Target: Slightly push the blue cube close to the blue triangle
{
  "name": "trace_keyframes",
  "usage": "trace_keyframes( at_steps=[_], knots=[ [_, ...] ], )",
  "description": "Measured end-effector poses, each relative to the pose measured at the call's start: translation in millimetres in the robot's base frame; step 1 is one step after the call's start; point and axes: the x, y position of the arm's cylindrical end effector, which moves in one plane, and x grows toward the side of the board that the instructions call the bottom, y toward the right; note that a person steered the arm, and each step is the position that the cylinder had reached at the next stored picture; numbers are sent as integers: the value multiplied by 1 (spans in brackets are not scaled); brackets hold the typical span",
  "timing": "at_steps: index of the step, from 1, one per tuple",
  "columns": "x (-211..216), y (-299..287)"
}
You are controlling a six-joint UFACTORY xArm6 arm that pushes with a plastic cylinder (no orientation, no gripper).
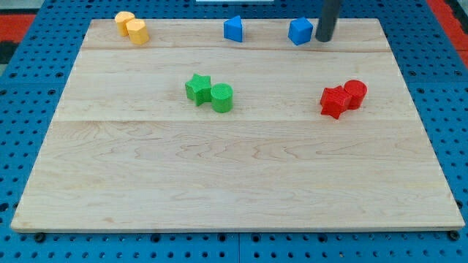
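The blue cube (300, 31) sits near the top edge of the wooden board (241, 168), right of centre. The blue triangle (233, 29) sits to its left along the same edge, with a gap of about one and a half block widths between them. My tip (323, 39) is down on the board just right of the blue cube, close to or touching its right side. The dark rod rises out of the view's top.
Two yellow blocks (131, 28) touch each other at the top left. A green star (197, 88) touches a green cylinder (221, 97) left of centre. A red star (335, 101) touches a red cylinder (355, 93) at the right.
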Motion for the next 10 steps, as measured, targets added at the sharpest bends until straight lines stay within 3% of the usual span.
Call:
trace_keyframes(
  at_steps=[2, 4, 10],
  knots=[
    [-35, -18],
    [-56, 6],
    [-35, -91]
  ],
)
